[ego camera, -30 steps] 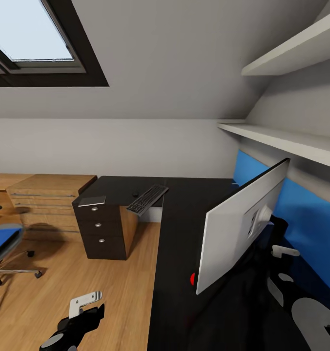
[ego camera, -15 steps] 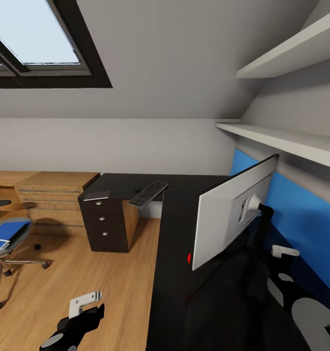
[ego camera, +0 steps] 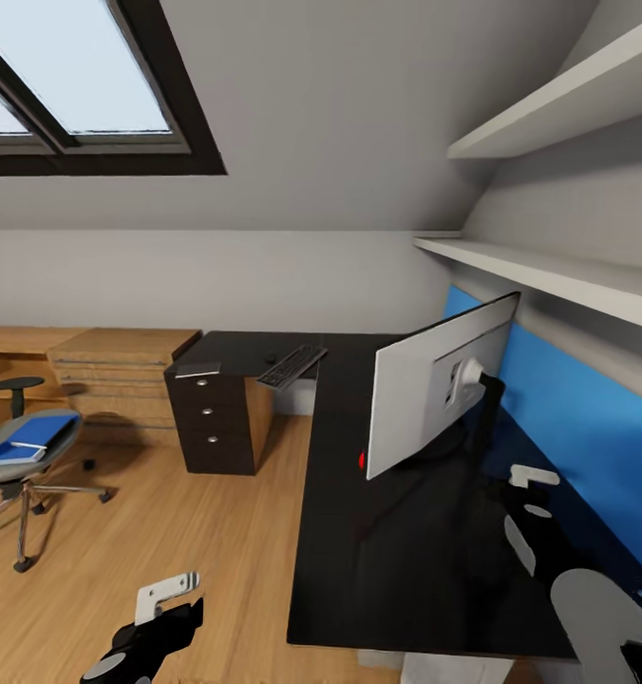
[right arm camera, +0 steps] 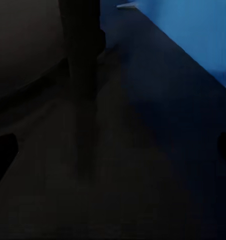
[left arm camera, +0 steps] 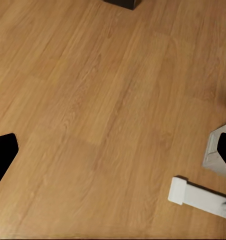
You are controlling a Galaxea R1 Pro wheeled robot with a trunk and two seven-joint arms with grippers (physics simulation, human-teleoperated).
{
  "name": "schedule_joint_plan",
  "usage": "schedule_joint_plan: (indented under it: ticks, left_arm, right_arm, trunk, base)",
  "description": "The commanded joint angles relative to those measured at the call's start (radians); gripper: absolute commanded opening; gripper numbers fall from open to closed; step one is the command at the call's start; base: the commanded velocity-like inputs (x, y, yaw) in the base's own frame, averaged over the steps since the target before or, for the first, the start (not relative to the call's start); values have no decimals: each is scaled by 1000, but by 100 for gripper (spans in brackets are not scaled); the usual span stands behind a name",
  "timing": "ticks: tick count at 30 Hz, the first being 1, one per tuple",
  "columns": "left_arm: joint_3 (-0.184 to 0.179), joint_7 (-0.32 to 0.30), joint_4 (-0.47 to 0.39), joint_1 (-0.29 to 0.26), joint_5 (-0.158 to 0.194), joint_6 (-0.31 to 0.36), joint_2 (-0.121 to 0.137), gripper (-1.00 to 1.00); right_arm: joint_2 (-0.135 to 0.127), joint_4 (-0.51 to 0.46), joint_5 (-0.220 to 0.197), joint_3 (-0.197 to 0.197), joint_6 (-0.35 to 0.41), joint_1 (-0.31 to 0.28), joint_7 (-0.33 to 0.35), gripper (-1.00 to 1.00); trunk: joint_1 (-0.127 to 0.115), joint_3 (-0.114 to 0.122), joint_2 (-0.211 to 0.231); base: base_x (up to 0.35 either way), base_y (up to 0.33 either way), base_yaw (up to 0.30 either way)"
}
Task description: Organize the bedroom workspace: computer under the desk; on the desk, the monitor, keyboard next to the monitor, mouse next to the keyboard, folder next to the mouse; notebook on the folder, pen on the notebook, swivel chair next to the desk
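1. Two grippers are mine: my left gripper [ego camera: 160,608] hangs low over the wooden floor [ego camera: 169,532], holding nothing. In its wrist view the fingertips [left arm camera: 2,152] sit at opposite edges with bare boards between them, so the jaws stand wide apart.
2. My right gripper [ego camera: 535,494] hovers over the desk [ego camera: 359,551], just behind the monitor. Its wrist view shows dark fingertips [right arm camera: 1,150] at the two edges with desktop between; jaws apart, empty.
3. The monitor [ego camera: 435,385] stands upright on the desk on its thin black stand [right arm camera: 82,75], its pale back toward me, close to the blue wall panel [ego camera: 568,418].
4. The keyboard [ego camera: 291,365] lies on the far arm of the desk, overhanging the inner edge. A small dark thing [ego camera: 271,357] just beside it may be the mouse; too small to tell.
5. The drawer unit [ego camera: 212,423] with three silver knobs sits under the desk's far end; a light wooden chest [ego camera: 122,375] stands beside it.
6. The swivel chair [ego camera: 22,456] is well apart from the desk, out on the floor. The folder [ego camera: 31,437] lies on its seat, with something pale on top that I cannot make out.
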Motion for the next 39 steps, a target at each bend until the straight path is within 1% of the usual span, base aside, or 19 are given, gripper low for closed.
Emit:
schedule_joint_plan:
  ticks: [1,4,5,6,7,8,11,13,14,24,26,27,29,33,34,35,37,38,39]
  left_arm:
    - [0,7,-1,0,11,2,-1,100]
    - [0,6,-1,0,11,2,-1,100]
    - [0,6,-1,0,11,2,-1,100]
    - [0,6,-1,0,11,2,-1,100]
    - [0,5,-1,0,11,2,-1,100]
    - [0,5,-1,0,11,2,-1,100]
    - [0,5,0,0,11,2,-1,100]
    - [0,5,0,0,11,2,-1,100]
    - [0,5,1,0,11,2,-1,100]
    - [-1,5,2,0,12,2,-2,100]
    - [-1,5,2,0,13,2,-3,100]
    - [-1,5,2,0,13,2,-3,100]
    - [-1,5,2,0,13,2,-3,100]
    - [-2,5,2,0,13,2,-3,100]
    - [-2,4,5,0,12,2,-4,100]
    - [-5,2,14,0,11,1,-6,100]
    - [-5,2,14,0,11,1,-6,100]
    - [-5,2,15,0,11,1,-6,100]
    - [-5,2,16,0,11,1,-6,100]
  right_arm:
    - [20,-67,0,-3,46,22,-3,100]
    - [51,-194,2,-3,105,77,-5,100]
    - [72,-299,3,-3,152,128,-6,100]
    - [83,-355,4,-3,179,156,-7,100]
    - [123,-576,4,-3,300,262,-14,100]
    - [140,-673,3,-3,354,304,-17,100]
    - [168,-813,1,-3,419,367,-21,100]
    - [182,-854,1,-2,435,390,-22,100]
    - [197,-890,2,-2,448,411,-23,100]
    - [220,-941,2,2,458,434,-24,100]
    - [234,-955,2,3,458,435,-24,100]
    - [253,-974,3,4,456,440,-24,100]
    - [268,-991,4,5,447,449,-24,100]
    - [277,-1008,4,9,438,456,-24,100]
    - [281,-1017,4,11,425,464,-25,100]
    - [284,-1028,8,61,295,505,-27,100]
    - [284,-1029,12,80,249,522,-29,100]
    - [284,-1028,21,95,209,538,-45,100]
    - [284,-1028,27,98,195,542,-63,100]
  trunk:
    - [-1,-1,-1]
    - [-1,-1,-1]
    - [-1,-1,-1]
    - [-1,-1,-1]
    - [-1,-1,-1]
    - [-1,-1,-1]
    - [-1,-1,-1]
    - [-1,-1,-1]
    - [-1,-1,-1]
    - [-1,-1,-1]
    - [-1,-1,-1]
    - [-1,-1,-1]
    - [-1,-1,-1]
    - [-1,-1,-1]
    - [-1,-1,-1]
    - [-1,-1,-1]
    - [-1,-1,-1]
    - [-1,-1,-1]
    - [-1,-1,-1]
  base:
    - [-332,63,0]
    - [-288,85,0]
    - [-167,60,0]
    - [-134,48,0]
    - [-55,20,0]
    - [-35,13,0]
    - [-22,17,0]
    - [-10,92,0]
    - [-5,206,0]
    - [-1,259,0]
    - [0,152,0]
    - [0,69,0]
    - [0,45,0]
    - [0,21,0]
    - [13,23,0]
    - [172,213,0]
    - [172,200,0]
    - [64,65,0]
    - [33,33,0]
